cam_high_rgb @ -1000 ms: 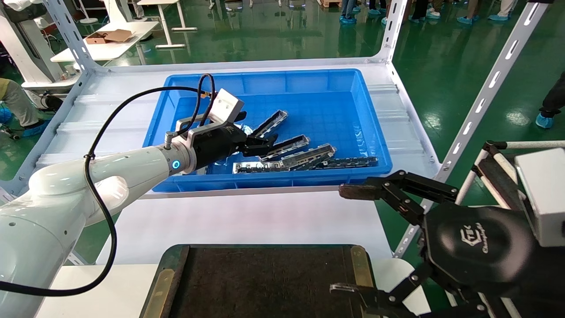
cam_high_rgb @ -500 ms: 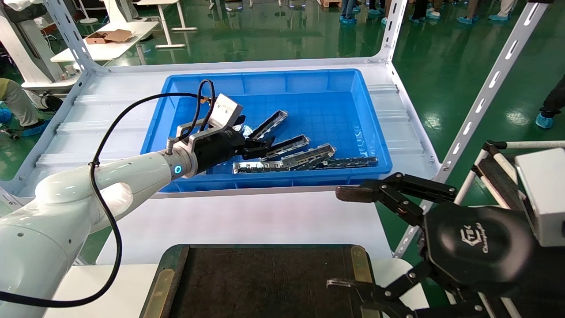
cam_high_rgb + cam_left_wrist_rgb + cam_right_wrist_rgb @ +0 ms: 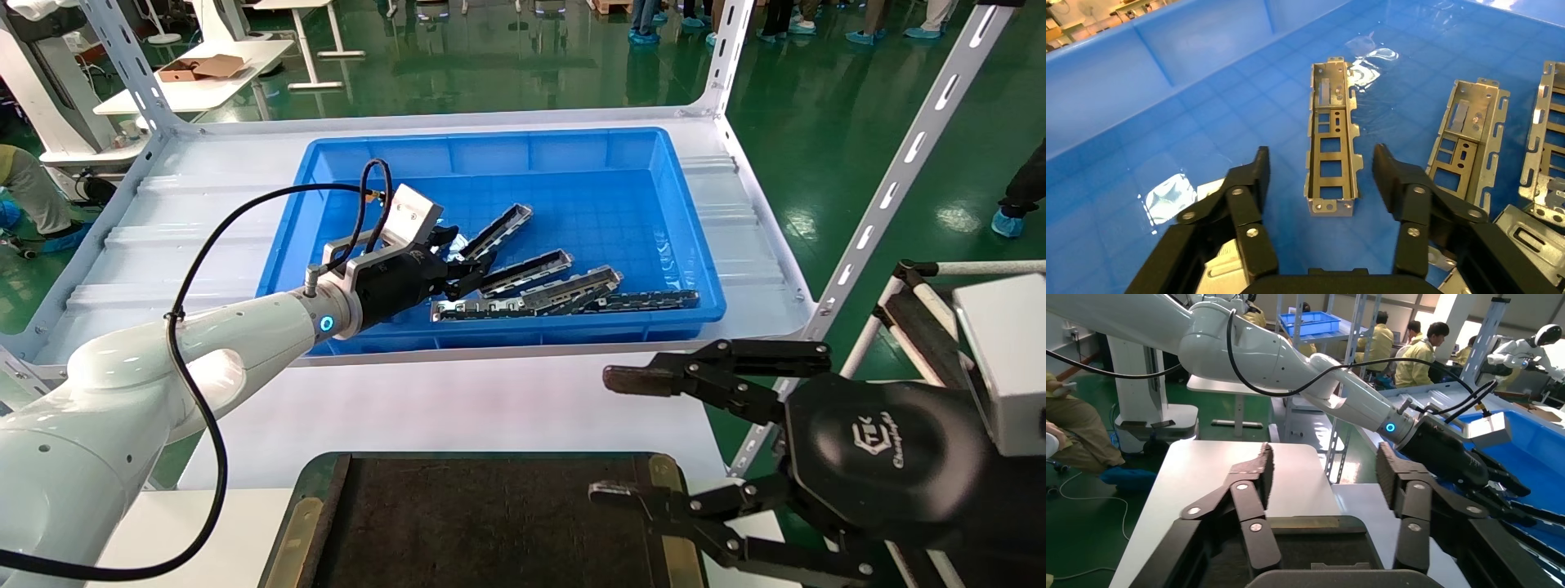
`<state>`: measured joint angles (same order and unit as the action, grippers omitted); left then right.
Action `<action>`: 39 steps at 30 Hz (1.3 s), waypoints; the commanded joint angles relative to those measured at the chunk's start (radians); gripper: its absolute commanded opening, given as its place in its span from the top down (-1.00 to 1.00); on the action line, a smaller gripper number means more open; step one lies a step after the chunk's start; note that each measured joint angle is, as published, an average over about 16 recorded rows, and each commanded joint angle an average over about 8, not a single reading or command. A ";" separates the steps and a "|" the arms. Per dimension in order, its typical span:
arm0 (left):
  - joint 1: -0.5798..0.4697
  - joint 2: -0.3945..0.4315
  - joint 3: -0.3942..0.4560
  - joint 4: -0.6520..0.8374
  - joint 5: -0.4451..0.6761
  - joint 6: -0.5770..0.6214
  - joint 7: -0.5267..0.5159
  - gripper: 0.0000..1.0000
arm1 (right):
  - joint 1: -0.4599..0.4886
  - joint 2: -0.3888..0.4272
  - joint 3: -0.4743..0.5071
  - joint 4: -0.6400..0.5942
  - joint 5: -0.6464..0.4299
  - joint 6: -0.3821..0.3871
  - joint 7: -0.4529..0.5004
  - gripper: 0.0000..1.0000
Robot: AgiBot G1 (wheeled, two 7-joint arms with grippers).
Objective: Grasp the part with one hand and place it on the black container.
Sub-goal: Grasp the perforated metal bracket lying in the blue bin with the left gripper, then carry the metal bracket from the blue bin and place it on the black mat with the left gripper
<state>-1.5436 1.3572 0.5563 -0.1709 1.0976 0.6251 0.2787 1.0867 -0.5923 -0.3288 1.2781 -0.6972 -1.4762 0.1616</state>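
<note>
Several grey channel parts lie in the blue bin (image 3: 654,163). My left gripper (image 3: 466,260) is inside the bin, low and open. In the left wrist view my left gripper (image 3: 1321,160) has one jaw on each side of the near end of one part (image 3: 1332,116), without touching it. That part is the far one in the head view (image 3: 500,229). The black container (image 3: 490,523) lies at the front, with nothing on it. My right gripper (image 3: 613,435) hangs open and empty over the container's right edge; it also shows in the right wrist view (image 3: 1324,456).
More parts lie beside the target part (image 3: 527,272) (image 3: 572,290) (image 3: 1468,135). A flat black toothed strip (image 3: 654,300) lies at the bin's near right. The bin stands on a white shelf with slotted uprights (image 3: 899,171). The white table (image 3: 449,408) lies between bin and container.
My left gripper has shifted a little left and down, lining up on the far part. My right gripper has drawn its fingers a little closer together over the container's edge.
</note>
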 commanded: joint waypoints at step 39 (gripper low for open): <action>-0.052 -0.056 -0.021 0.015 -0.184 0.241 0.124 1.00 | 0.000 0.000 -0.001 0.000 0.001 0.000 -0.001 1.00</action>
<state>-1.5922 1.2995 0.5364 -0.1591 0.9151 0.8692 0.3994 1.0870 -0.5918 -0.3298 1.2781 -0.6965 -1.4758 0.1611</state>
